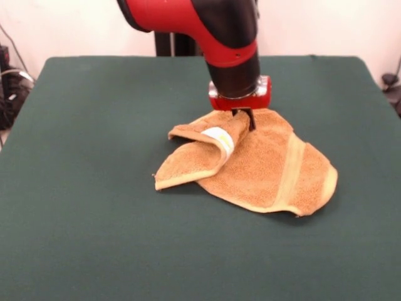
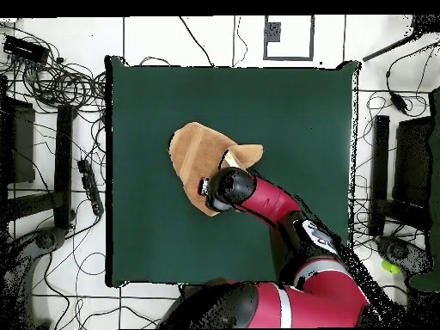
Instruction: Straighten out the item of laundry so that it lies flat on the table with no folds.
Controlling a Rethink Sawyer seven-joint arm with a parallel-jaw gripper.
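Note:
The golden-orange towel (image 1: 269, 169) lies crumpled in the middle of the dark green table (image 1: 94, 219). Its left part is folded over on itself, with the white label (image 1: 219, 137) on the fold. A paler band (image 1: 291, 169) runs across its flat right part. My gripper (image 1: 243, 120) stands on the towel's far edge, shut on a raised fold of cloth. In the overhead view the towel (image 2: 193, 153) lies just left of centre on the table (image 2: 146, 215), and the arm's wrist (image 2: 230, 189) covers the gripper and the towel's near corner.
The red and black arm (image 1: 219, 31) comes down over the table's far middle. Cables and equipment (image 2: 60, 103) lie on the floor around the table. A black box (image 2: 288, 34) stands beyond the table's far edge in the overhead view.

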